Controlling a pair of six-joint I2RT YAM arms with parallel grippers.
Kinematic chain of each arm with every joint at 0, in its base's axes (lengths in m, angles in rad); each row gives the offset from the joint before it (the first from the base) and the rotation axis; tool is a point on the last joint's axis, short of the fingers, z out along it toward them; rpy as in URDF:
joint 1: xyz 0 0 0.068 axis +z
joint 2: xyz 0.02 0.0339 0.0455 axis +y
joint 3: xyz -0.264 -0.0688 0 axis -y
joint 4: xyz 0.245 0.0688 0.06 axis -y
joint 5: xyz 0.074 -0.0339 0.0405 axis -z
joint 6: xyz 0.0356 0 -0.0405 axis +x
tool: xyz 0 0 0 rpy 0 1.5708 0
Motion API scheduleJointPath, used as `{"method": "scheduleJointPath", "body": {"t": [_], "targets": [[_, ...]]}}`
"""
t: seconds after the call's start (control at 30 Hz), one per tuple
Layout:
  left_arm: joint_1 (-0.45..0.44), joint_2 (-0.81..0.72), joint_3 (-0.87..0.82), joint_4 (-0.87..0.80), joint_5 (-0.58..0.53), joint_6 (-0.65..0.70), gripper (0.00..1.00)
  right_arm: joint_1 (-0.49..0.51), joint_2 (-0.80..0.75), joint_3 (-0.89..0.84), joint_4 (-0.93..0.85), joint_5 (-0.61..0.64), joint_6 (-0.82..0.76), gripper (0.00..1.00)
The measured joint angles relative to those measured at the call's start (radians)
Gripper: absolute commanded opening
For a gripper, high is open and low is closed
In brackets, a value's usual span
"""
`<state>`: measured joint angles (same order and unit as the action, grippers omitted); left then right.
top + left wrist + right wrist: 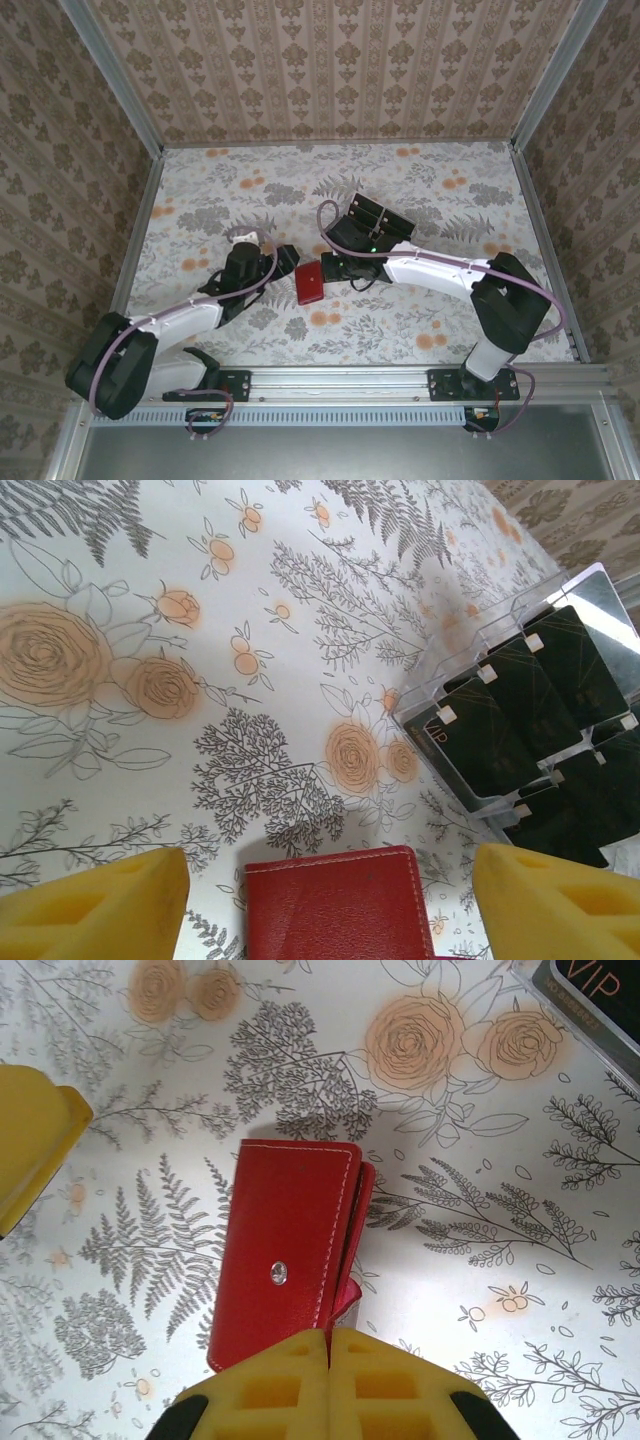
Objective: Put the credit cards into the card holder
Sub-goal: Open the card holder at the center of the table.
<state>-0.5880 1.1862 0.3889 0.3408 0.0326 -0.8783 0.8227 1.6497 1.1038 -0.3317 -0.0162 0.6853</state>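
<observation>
The red card holder (310, 285) hangs closed above the flowered table between my two grippers. In the right wrist view the card holder (285, 1240) shows its snap stud, and my right gripper (329, 1338) is shut on its near edge, with a thin strip of red between the pads. My left gripper (333, 868) stands open, its yellow pads wide apart on either side of the card holder (340, 910), not touching it. The black credit cards (530, 705) stand in a clear slotted tray (380, 222) behind the right gripper (332, 268). The left gripper (287, 258) sits just left of the card holder.
A tall patterned wall rings the table on three sides behind a metal frame (140, 190). A card marked VIP (600, 985) shows at the top right of the right wrist view. The left gripper's yellow pad (30, 1150) shows at that view's left edge.
</observation>
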Motion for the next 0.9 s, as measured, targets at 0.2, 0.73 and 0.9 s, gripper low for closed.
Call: {"method": "scheduleJointPath", "body": {"t": [0.2, 0.73, 0.9], "targets": [[0.000, -0.032, 0.063, -0.108, 0.028, 0.077, 0.80, 0.001, -0.016, 0.000, 0.000, -0.015, 0.001, 0.00], [-0.031, 0.130, 0.131, -0.125, 0.108, 0.105, 0.81, 0.013, -0.074, 0.006, 0.000, -0.023, 0.008, 0.00], [-0.035, 0.145, 0.142, -0.122, 0.118, 0.105, 0.81, 0.013, -0.074, 0.007, -0.001, -0.023, 0.008, 0.00]]}}
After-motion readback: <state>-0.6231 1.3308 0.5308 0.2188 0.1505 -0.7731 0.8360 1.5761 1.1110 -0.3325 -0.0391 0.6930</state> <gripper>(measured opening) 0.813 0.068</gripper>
